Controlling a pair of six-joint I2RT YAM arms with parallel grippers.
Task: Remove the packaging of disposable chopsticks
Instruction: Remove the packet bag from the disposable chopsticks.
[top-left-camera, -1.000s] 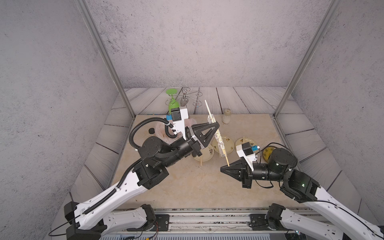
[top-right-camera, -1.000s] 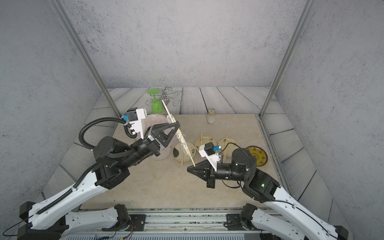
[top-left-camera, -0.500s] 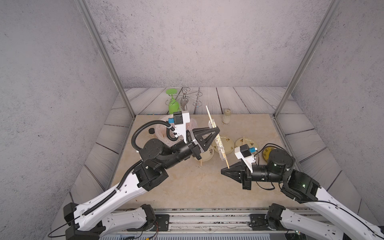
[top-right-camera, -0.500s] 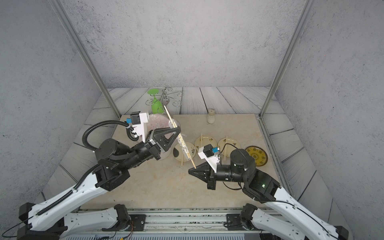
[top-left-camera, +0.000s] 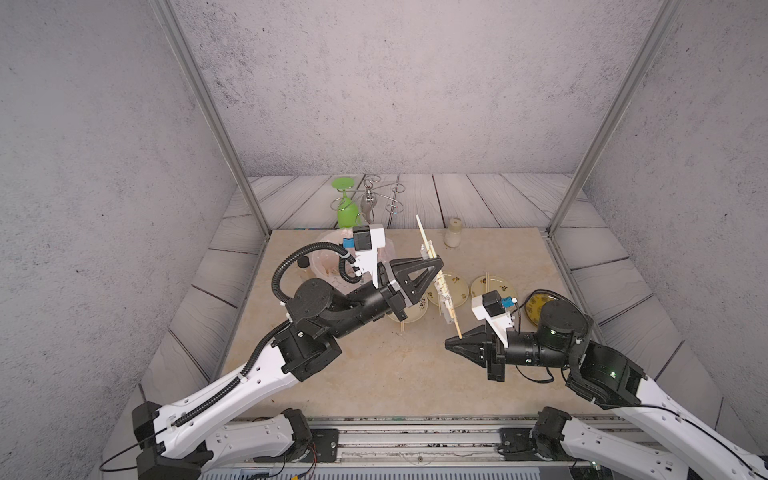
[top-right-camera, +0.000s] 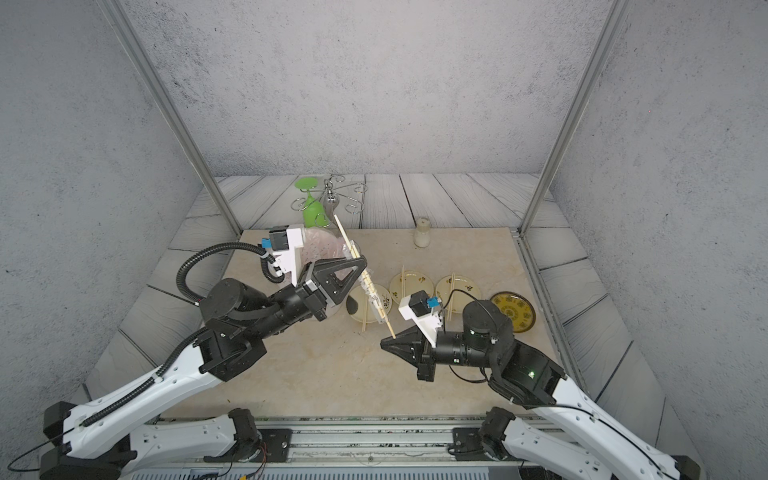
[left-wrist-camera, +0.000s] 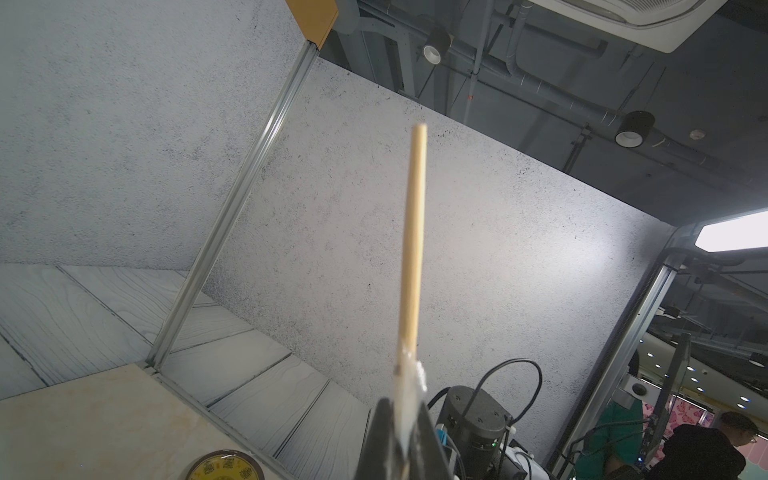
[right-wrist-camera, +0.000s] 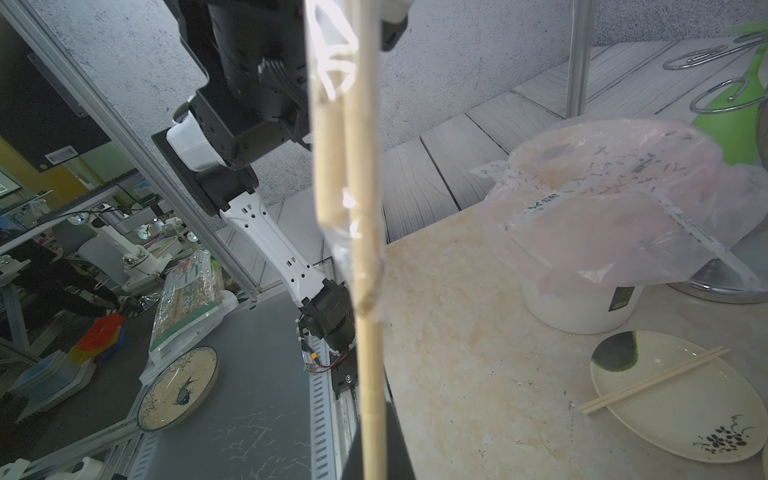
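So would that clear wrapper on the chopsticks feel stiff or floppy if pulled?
Probably floppy: the packaging is creased and bunched around the disposable chopsticks. Likely very light too, being thin enough to see the sticks through.

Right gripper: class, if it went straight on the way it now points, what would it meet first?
Probably the left arm: the right gripper, shut on a chopstick, points toward it, though depth is unclear.
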